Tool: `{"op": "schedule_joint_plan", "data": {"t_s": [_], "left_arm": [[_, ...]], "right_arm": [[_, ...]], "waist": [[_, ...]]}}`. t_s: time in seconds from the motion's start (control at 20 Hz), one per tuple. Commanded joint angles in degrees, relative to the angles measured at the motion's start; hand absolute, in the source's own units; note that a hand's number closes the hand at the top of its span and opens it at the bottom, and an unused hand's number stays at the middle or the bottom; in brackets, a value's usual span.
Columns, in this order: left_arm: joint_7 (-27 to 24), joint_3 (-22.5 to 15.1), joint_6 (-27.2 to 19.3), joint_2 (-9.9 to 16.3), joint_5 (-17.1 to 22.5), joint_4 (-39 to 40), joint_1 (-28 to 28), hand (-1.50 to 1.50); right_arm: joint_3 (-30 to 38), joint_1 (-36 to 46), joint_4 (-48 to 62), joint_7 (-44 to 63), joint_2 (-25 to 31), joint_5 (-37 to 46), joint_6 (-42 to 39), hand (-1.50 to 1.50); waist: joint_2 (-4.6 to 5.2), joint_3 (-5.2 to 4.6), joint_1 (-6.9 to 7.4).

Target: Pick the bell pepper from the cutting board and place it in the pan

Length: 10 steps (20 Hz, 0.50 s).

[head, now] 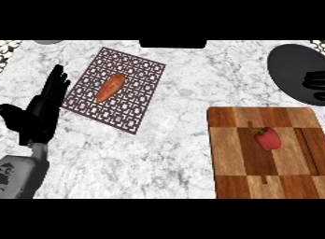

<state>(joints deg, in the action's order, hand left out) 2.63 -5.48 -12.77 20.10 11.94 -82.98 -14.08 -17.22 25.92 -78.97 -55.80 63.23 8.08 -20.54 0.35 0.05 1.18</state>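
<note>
Bare marble counter [172, 140] between mat [115, 89] and cutting board [275, 151], pan [296, 70] partly covered by right hand beyond

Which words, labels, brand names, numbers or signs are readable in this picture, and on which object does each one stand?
No text can be read with certainty.
Left forearm: a small dark marking on the grey shell, too blurred to read.
Cutting board, bell pepper, pan, patterned mat and the orange vegetable on the mat: no writing visible.

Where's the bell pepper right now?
In the head view, the bell pepper lies on the wooden cutting board at lower right, below the dark pan and the right hand.
</note>
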Motion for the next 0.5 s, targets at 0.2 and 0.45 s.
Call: {"op": "schedule_joint_plan", "data": {"t_s": [0.2, 0.45], "left_arm": [[0.03, 2.69, 1.82, 1.10, 0.13, 1.88, -1.37, 0.00], [-2.74, 0.60, 1.27, -2.27, -2.03, 2.66, 1.83, 0.00]], "right_arm": [[-4.67, -1.81, 1.14, -7.62, -1.00, 5.68, -2.16, -1.50], [-5.45, -1.18, 6.03, -6.97, -4.56, 8.16, 0.75, -1.50]], "waist": [[-0.18, -0.04, -0.69], [-0.12, -0.04, -0.43]]}}
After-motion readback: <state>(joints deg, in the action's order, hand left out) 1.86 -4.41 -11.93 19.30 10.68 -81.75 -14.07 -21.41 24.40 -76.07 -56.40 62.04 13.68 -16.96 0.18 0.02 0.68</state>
